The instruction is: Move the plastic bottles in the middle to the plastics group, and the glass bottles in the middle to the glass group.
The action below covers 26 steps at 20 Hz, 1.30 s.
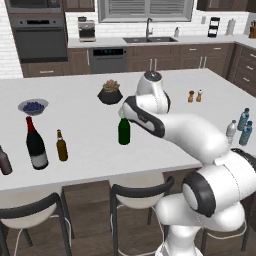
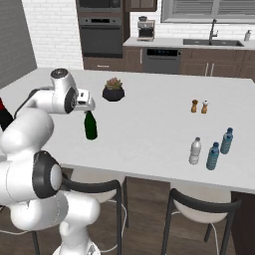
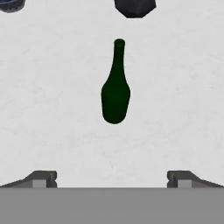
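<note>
Two fingers [image 3: 112,178] hang spread wide above the white surface [image 1: 165,130], holding nothing, with the green wine bottle [image 3: 115,85] standing free below them, about mid-surface and a little toward the near edge. Largest of the other things, the black wine bottle [image 1: 36,144] stands near the front left edge, beside the amber beer bottle [image 1: 61,146] and a short dark bottle [image 1: 5,161]. A dark plant pot [image 1: 110,93] sits just behind the green bottle. Toward the right edge, the clear water bottle [image 2: 195,151] stands beside two blue water bottles [image 2: 213,156]. Two small shakers [image 2: 199,106] stand farther back.
</note>
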### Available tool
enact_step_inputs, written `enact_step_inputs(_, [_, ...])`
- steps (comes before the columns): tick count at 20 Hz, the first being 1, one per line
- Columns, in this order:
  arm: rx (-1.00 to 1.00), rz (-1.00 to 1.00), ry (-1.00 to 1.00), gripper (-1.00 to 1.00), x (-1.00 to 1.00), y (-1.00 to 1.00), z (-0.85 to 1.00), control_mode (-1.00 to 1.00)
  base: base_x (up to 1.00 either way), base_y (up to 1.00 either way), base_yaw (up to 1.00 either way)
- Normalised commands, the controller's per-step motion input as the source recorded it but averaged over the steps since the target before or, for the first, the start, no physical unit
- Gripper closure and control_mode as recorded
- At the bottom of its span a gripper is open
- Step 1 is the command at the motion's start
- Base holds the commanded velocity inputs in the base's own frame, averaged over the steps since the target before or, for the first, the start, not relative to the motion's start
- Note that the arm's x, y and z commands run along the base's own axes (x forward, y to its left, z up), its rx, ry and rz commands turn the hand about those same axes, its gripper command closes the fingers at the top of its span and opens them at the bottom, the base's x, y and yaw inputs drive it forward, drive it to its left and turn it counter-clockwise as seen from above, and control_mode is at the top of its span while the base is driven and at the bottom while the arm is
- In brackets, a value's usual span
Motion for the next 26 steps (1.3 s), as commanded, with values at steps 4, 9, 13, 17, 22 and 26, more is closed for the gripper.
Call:
enact_step_inputs(4, [0.00, 0.00, -0.05, -1.00, 0.32, 0.01, -0.04, -1.00, 0.00, 0.00, 0.00])
enact_step_inputs(9, [0.00, 0.00, -0.02, -1.00, 0.21, 0.05, -0.04, -1.00, 0.00, 0.00, 0.00])
enact_step_inputs(13, [0.00, 0.00, 0.00, -1.00, 0.12, 0.10, -0.12, -1.00, 0.00, 0.00, 0.00])
enact_step_inputs(17, [0.00, 0.00, 0.02, -1.00, 0.14, 0.00, -0.11, -1.00, 0.00, 0.00, 0.00])
enact_step_inputs(22, [0.00, 0.00, 0.00, -1.00, 0.09, 0.00, -0.13, -1.00, 0.00, 0.00, 0.00])
enact_step_inputs(26, [0.00, 0.00, 0.03, -1.00, 0.12, 0.00, -0.22, -1.00, 0.00, 0.00, 0.00])
